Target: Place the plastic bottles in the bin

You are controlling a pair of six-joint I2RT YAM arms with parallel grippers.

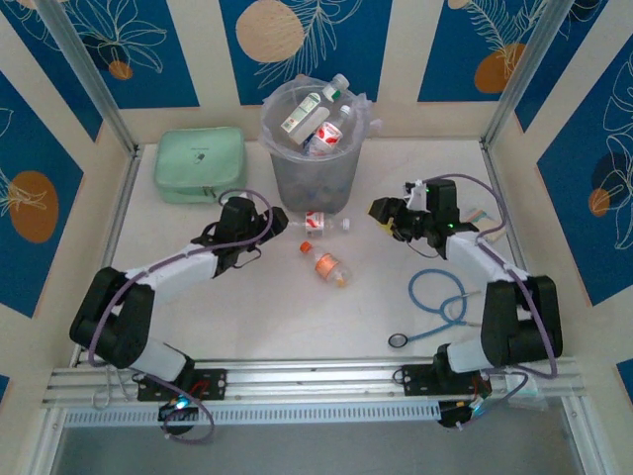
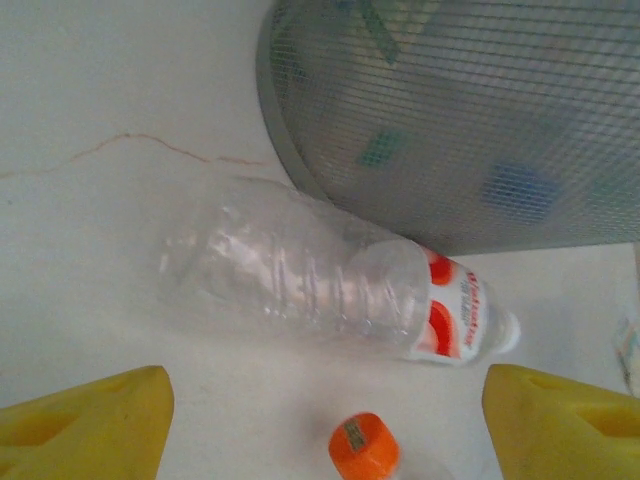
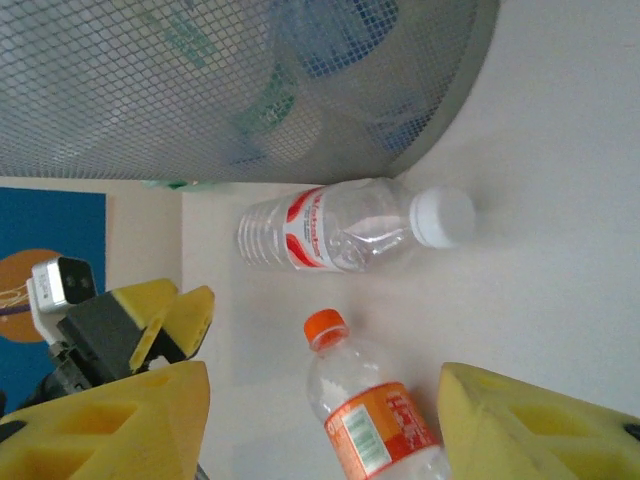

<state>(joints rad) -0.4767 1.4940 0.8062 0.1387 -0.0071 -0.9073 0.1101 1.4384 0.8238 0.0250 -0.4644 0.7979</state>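
Tabletop (image 1: 257,317) between open left hand (image 1: 276,222) and open right hand (image 1: 386,219) holds clear bottle (image 1: 324,224), orange bottle (image 1: 329,266), near bin (image 1: 313,176).

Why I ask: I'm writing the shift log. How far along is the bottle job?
Done: several bottles lie in the bin. In hand: nothing; both the left gripper and right gripper are open, fingers empty. Left: the white-capped bottle beside the bin and the orange-capped bottle, both on the table.
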